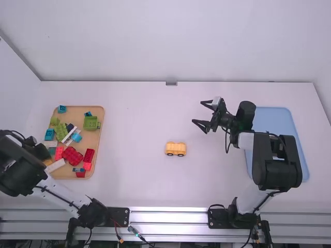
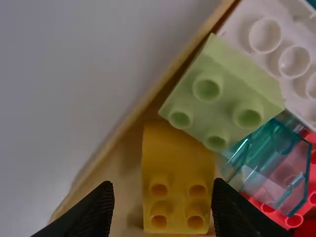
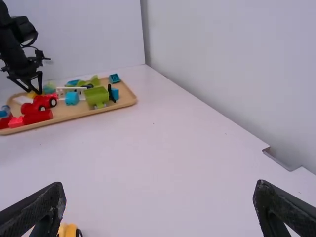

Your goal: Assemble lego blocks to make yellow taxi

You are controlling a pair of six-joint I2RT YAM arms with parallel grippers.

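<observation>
Left tool (image 1: 40, 151), spread, yellow block (image 2: 178, 160) between

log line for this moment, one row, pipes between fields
left gripper: open, at yellow studded plastic block in tan tray | right gripper: open, above white table | yellow wheeled lego piece: on table, unheld

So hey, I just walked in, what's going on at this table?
Two robot arms are building a toy taxi. The left end effector is at the tray, its fingers open on either side of a yellow block. The right end effector is open and empty above the table. A yellow wheeled base sits mid-table, with nothing gripping it.
</observation>
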